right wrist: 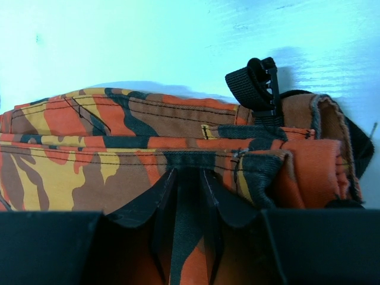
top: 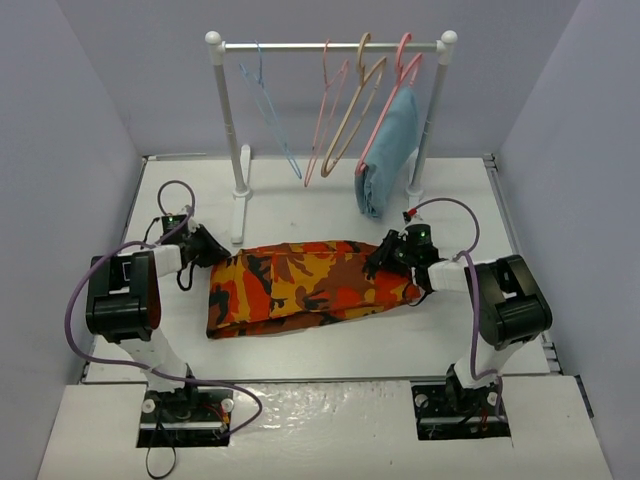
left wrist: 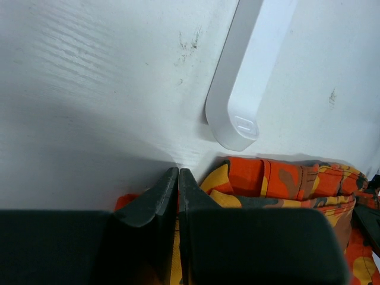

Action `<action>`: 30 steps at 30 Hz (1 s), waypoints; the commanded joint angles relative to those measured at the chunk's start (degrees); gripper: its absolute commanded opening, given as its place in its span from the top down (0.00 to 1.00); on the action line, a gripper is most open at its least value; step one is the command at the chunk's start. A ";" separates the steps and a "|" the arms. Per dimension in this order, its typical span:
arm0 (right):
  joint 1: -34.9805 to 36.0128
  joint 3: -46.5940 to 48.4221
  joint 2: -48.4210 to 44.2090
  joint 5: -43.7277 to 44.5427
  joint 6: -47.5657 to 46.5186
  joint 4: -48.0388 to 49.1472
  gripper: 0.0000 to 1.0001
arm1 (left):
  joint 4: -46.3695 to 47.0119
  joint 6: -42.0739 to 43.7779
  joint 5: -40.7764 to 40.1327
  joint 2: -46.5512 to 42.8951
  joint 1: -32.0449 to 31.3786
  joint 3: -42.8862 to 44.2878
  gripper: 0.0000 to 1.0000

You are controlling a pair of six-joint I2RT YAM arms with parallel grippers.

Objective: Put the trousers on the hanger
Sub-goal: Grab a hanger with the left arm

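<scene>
step: taking hold of trousers (top: pixel 310 285), flat mid-table | left gripper (left wrist: pixel 178 173) closed at their 10 o'clock corner, catch unclear | right gripper (right wrist: pixel 188 173) part open over their 3 o'clock end | next: probably open left gripper and back it off

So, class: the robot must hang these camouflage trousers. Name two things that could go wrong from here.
1. The left gripper is shut flat at the corner of the trousers. It may have caught little or no cloth, so that end could drop on lifting.
2. The rack foot lies right beside that gripper. A lift could knock it and swing the hanger.
</scene>
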 commanded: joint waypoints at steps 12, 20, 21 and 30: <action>0.28 13.92 -24.15 14.78 -13.44 -34.98 0.44 | -22.79 6.11 -11.82 -20.22 1.51 21.25 0.36; 0.28 17.76 -29.75 18.36 -16.30 -42.05 0.17 | -31.06 5.52 -23.44 -17.87 -13.14 46.42 0.12; 0.23 17.94 -30.05 18.36 -16.38 -42.24 0.17 | -31.38 5.39 -24.88 -16.41 -14.63 50.62 0.11; 0.30 16.22 -32.31 16.76 -16.29 -42.39 0.16 | -32.62 9.41 -38.36 -0.67 -27.16 78.01 0.11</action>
